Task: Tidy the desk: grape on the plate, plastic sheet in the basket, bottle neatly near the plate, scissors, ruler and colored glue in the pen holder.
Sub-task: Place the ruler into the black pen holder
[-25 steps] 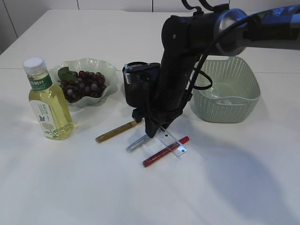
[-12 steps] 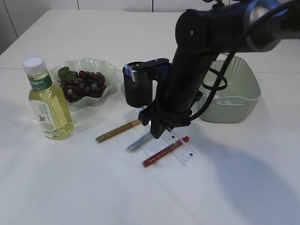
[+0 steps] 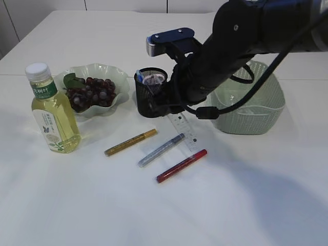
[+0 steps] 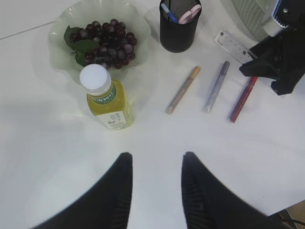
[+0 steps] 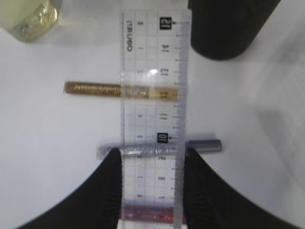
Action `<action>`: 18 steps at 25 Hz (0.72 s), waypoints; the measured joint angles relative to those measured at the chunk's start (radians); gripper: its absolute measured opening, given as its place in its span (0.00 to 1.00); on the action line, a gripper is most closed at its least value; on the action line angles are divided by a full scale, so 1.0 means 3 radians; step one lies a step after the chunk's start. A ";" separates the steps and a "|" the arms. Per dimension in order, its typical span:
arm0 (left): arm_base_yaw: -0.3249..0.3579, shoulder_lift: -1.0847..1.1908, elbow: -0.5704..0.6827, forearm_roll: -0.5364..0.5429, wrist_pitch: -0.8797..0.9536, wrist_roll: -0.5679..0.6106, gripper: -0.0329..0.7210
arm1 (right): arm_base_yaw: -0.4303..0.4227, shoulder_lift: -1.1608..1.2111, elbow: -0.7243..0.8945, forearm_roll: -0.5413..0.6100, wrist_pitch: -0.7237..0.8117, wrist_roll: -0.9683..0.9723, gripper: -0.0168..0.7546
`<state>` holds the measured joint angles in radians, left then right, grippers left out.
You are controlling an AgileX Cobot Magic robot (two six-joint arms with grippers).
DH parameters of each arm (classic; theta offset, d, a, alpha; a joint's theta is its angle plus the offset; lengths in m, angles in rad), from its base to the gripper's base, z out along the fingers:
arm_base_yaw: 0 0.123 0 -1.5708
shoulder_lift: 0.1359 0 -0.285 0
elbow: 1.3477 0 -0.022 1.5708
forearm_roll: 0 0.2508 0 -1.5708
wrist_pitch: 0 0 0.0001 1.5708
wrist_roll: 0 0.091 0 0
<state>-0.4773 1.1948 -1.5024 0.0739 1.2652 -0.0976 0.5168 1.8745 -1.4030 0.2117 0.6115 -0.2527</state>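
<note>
Black fingers [image 5: 112, 191] of the right arm are clamped on a clear plastic ruler with printed numbers [image 5: 152, 119], one at each long edge, holding it off the white surface [image 3: 102, 205]. In the exterior view the ruler [image 3: 182, 128] hangs slanted below the arm, just beside the black mesh pen holder [image 3: 148, 100], above the three glue pens. These lie side by side on the surface: a gold glitter glue pen [image 3: 130, 142], a silver glitter glue pen [image 3: 160, 149] and a red glitter glue pen [image 3: 181, 165]. Left-arm fingers [image 4: 119, 191] are apart, with nothing between them, high over the surface. Dark purple grapes [image 3: 89, 92] sit on the pale green scalloped plate [image 3: 115, 77]. A yellow-green drink bottle with a white cap [image 3: 51, 110] stands upright just beside the plate. A pale green woven plastic basket [image 3: 256, 110] stands to the right, partly behind the arm.
</note>
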 joint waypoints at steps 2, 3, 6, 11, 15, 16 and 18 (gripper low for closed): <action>0.0000 0.0000 0.0000 0.0000 0.0000 0.0000 0.38 | 0.0000 0.0000 0.0006 0.0013 -0.0223 -0.0004 0.41; 0.0000 0.0000 0.0000 0.0000 0.0000 0.0000 0.38 | 0.0000 0.0000 0.0006 0.0015 -0.0333 -0.0004 0.41; 0.0000 0.0000 0.0000 0.0000 0.0000 0.0000 0.38 | 0.0000 0.0000 0.0006 0.0028 -0.0738 -0.0013 0.41; 0.0000 0.0000 0.0000 0.0000 0.0000 0.0000 0.38 | 0.0000 0.0000 0.0006 0.0028 -0.1664 -0.0013 0.41; 0.0000 0.0000 0.0000 0.0000 0.0000 0.0000 0.38 | 0.0000 0.0008 0.0006 0.0042 -0.2321 -0.0021 0.41; 0.0000 0.0000 0.0000 0.0000 0.0000 0.0000 0.38 | 0.0000 0.0026 0.0006 0.0047 -0.2444 -0.0021 0.41; 0.0000 0.0000 0.0000 0.0000 0.0000 0.0000 0.38 | 0.0000 0.0082 0.0006 0.0047 -0.2652 -0.0021 0.41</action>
<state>-0.4773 1.1948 -1.5024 0.0739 1.2652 -0.0976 0.5168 1.8992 -1.4013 0.2259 -0.1841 -0.2589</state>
